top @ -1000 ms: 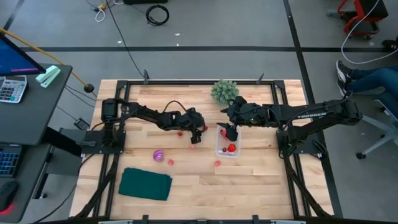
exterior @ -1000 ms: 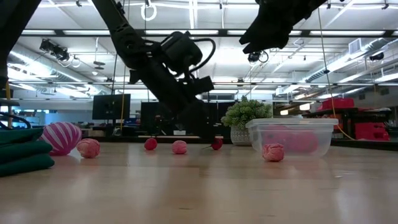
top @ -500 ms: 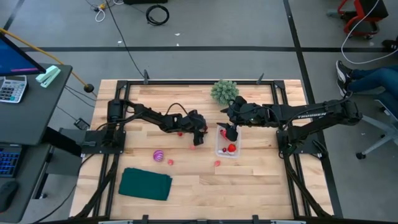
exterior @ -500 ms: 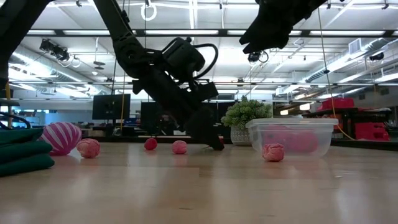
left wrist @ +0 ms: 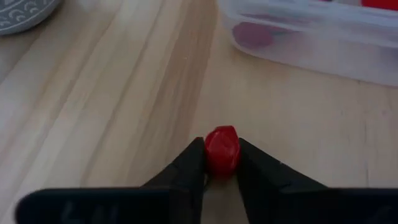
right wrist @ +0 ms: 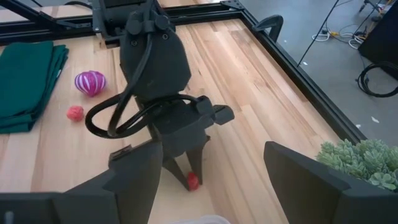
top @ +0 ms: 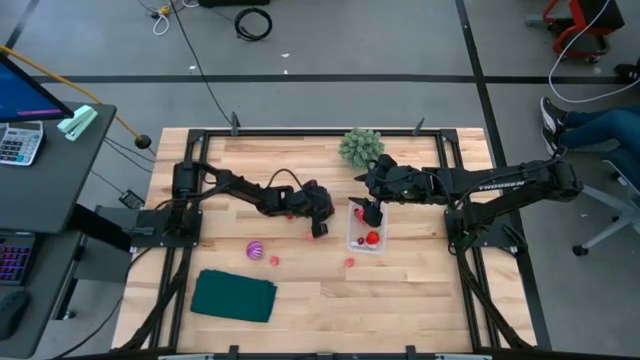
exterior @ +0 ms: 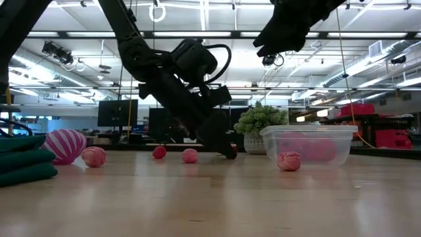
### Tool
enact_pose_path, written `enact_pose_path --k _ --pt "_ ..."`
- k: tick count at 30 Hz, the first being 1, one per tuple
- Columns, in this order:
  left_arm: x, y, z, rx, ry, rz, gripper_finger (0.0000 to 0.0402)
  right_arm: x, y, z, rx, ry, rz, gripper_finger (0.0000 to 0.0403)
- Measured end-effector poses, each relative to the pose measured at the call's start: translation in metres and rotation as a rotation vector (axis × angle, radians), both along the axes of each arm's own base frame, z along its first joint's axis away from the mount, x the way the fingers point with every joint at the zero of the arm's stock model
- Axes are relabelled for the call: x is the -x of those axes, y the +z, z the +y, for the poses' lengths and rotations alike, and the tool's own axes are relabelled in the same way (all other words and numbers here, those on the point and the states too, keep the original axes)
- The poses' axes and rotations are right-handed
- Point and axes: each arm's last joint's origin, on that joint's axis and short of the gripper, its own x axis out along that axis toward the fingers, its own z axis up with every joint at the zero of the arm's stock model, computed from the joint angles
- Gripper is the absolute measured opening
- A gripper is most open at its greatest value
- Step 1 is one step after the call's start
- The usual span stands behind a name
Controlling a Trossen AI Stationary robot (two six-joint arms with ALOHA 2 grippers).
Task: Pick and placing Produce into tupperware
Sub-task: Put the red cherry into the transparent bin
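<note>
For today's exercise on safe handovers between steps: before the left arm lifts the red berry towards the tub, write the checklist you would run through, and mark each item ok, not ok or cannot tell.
1. Left gripper closed on the red berry: ok, both fingers press its sides in the left wrist view.
2. Berry centred between the fingers: ok.
3. Berry lifted off the table: not ok, it sits at table level in the low view.
4. Tupperware upright: ok.
5. Room in the tupperware: ok, only a few pieces inside.
6. Space above the tupperware free: not ok, the open right gripper hangs over it.
</note>
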Motion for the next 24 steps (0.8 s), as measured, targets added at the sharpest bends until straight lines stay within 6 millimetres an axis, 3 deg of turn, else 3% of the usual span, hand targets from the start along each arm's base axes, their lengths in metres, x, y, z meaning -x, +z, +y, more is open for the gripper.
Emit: enact_pose_path --k 3,6,15,18,24 --pt "-0.003 0.006 -0.005 -0.001 -0.013 -0.020 0.0060 0.000 0.000 0.000 0.000 0.000 0.000 0.0290" --pt "-0.011 0.024 -0.011 -0.006 -0.031 -0.085 0.0054 0.000 0.000 0.000 0.000 0.000 0.000 0.0290" --pt "-0.040 0.080 -0.040 -0.010 -0.105 -0.268 0.0092 0.007 0.001 0.000 -0.014 -0.018 0.025 0.0290" --pt "-0.044 0.083 -0.049 -0.007 -0.127 -0.286 0.0086 0.012 0.001 0.000 -0.038 -0.034 0.044 0.0290" --pt "-0.046 0.067 -0.057 -0.004 -0.146 -0.244 0.0074 0.013 0.002 0.000 -0.047 -0.040 0.039 0.0290"
